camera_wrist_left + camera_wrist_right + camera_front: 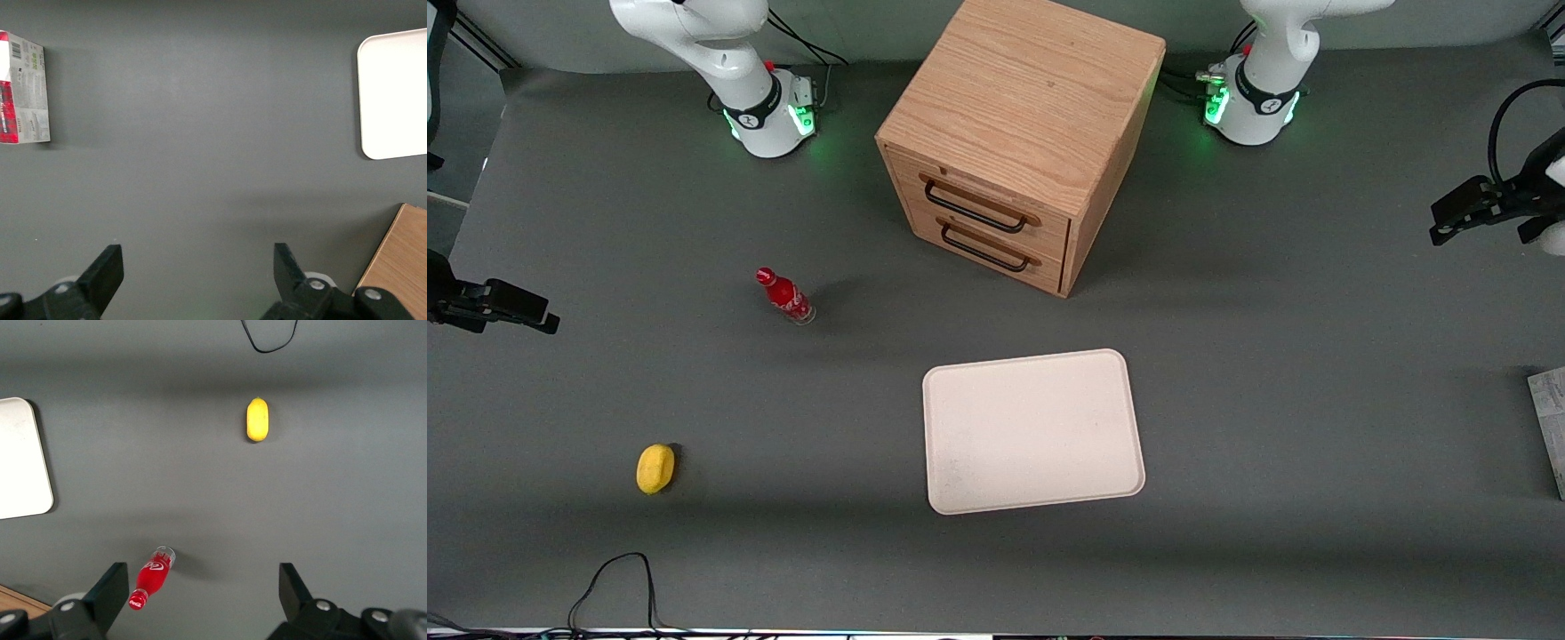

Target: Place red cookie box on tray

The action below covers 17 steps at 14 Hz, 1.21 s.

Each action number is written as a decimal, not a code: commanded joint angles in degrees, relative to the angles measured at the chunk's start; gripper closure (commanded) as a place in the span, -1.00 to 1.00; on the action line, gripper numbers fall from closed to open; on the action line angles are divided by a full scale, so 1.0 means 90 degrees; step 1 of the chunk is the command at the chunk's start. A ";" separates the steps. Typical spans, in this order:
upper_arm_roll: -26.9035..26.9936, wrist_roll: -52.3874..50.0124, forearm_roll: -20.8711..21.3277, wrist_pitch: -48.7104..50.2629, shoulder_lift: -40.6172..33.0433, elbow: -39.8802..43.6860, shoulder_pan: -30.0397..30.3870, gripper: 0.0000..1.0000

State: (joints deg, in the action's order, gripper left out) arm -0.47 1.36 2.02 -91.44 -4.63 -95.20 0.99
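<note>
Pincer (197, 280): its fingers stand wide apart with nothing between them, hovering over bare grey table (200, 133) at the working arm's end.
Red cookie box (23, 90): lies flat on the table, well apart from the tray; the left wrist view shows its red and silver-grey printed face, while the front view catches only a pale sliver at the frame edge (1549, 427).
Tray (1034, 431): cream-white, nothing on it, nearer the front camera than the wooden cabinet (1018, 133).
Front view only shows: the cabinet's two drawers, both shut.
Elsewhere: a small red bottle (785, 296) and a yellow object (655, 468) toward the parked arm's end.
</note>
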 commanded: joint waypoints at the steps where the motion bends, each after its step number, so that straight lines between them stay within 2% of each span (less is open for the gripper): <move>1: 0.0013 0.0014 0.0069 0.0199 -0.0042 0.0089 -0.0090 -1.00; 5: 0.0071 0.0014 0.0196 -0.0093 0.0162 0.0050 -0.0032 -1.00; 8: 0.0529 0.0179 0.0206 -0.0395 0.0455 0.0060 0.0115 -0.99; 11: 0.0618 0.0571 0.0167 -0.0990 0.0709 0.0128 0.0427 -0.99; 13: 0.0929 0.0784 0.0186 -0.1031 0.1098 0.0487 0.0525 -0.99; 15: 0.1572 0.1641 0.0079 -0.0914 0.1955 0.1305 0.0573 -0.99; 17: 0.2061 0.2472 -0.0367 -0.0769 0.2824 0.2087 0.0652 -0.99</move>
State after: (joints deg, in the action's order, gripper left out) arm 14.44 16.73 2.21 -101.05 10.90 -86.91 6.07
